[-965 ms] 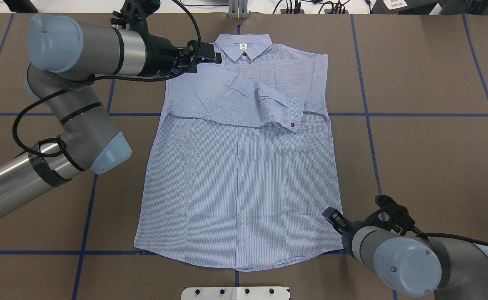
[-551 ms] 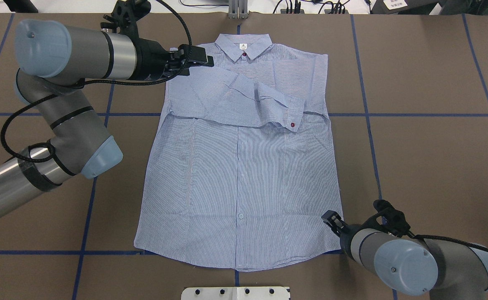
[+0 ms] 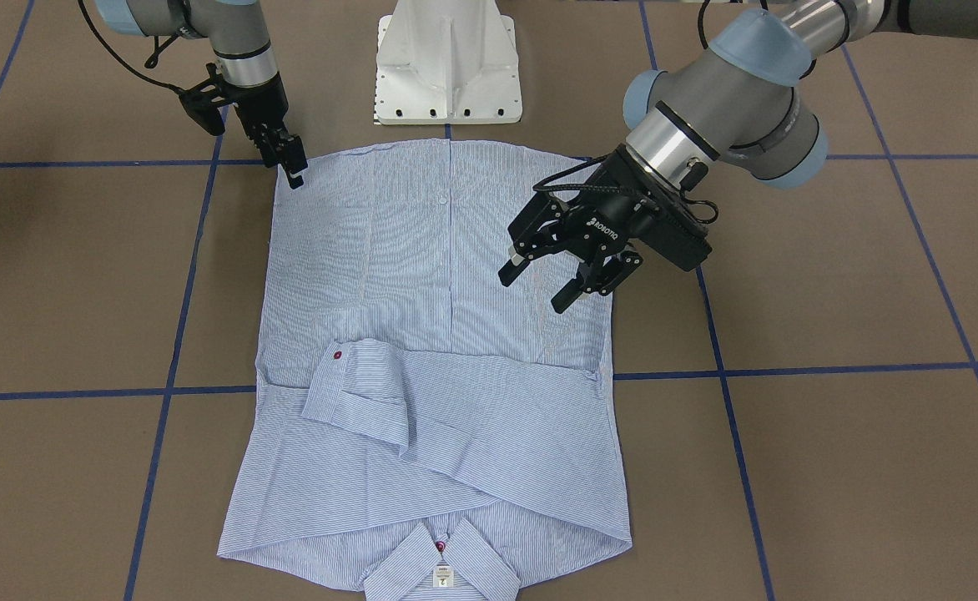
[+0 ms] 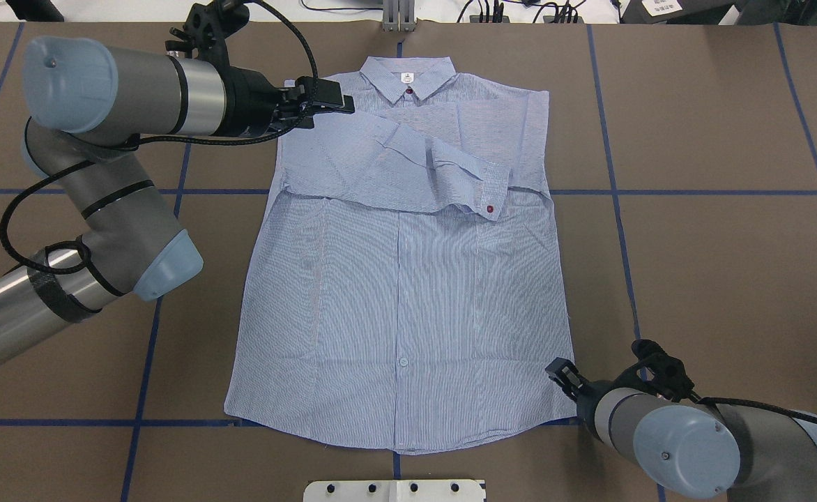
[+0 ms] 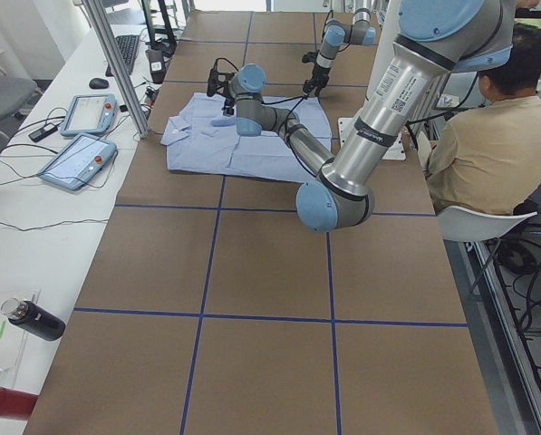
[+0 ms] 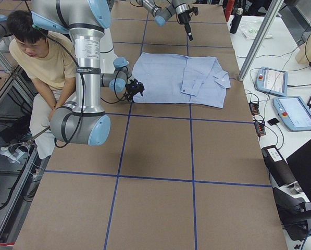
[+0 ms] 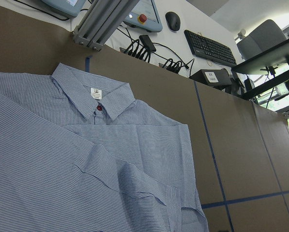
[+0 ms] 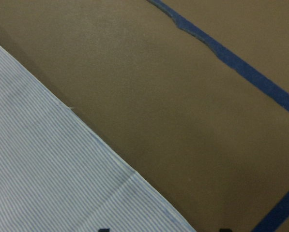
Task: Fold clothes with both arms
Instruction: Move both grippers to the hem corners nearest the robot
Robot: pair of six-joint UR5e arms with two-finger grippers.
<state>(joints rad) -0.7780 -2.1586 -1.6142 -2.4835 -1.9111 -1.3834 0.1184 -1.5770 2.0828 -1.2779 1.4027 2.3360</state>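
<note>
Locate the shirt (image 4: 401,293) at the middle of the table (image 4: 715,279), spread flat and front up, with the collar (image 4: 380,73) toward the far edge, opposite the robot, and the hem toward the robot-side edge, just short of the white pedestal base (image 3: 449,67). Note one sleeve (image 4: 380,164) folded across the chest from the robot's left side, with the cuff (image 4: 493,188) and its red button (image 4: 490,208) ending near the shirt's right side seam. Note a second folded layer under it, near the right shoulder. Identify the neck label (image 7: 96,93), small and white, and the top button (image 7: 100,108), red, at the collar opening. Find the left gripper (image 3: 533,289) raised above the cloth over the shirt's left shoulder, just beside the collar, toward the far edge; read the jaws as wide apart and empty. Find the right gripper (image 4: 556,365) low at the hem's right corner, toward the robot-side edge; read the jaws as apart, with two dark tips at the bottom of the right wrist view, one on either side of the shirt's side edge, and nothing clamped. Treat contact with the cloth as not determinable. Note blue tape lines (image 4: 611,192) dividing the brown table into squares, and a seated person (image 5: 487,154) beside the robot in both side views.
</note>
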